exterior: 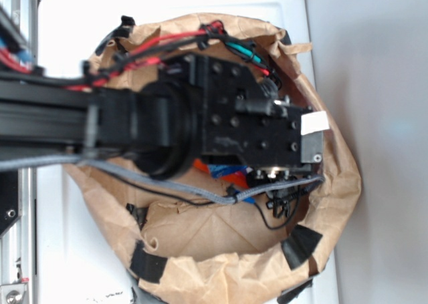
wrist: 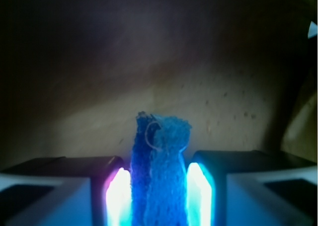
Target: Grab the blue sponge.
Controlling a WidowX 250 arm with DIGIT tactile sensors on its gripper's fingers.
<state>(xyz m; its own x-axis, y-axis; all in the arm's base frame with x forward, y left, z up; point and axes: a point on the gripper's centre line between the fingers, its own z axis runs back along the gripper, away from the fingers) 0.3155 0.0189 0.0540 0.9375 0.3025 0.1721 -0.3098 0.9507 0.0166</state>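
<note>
Clamped between the two glowing pads of our claw (wrist: 159, 196) stands the blue sponge (wrist: 160, 171), upright, its top edge poking above them. We judge the grab itself done; only lifting clear of the brown paper bag (exterior: 221, 277) seems left. From the exterior view our arm hides nearly everything inside. We read no writing; the white label (exterior: 314, 123) on the wrist looks blank.
</note>
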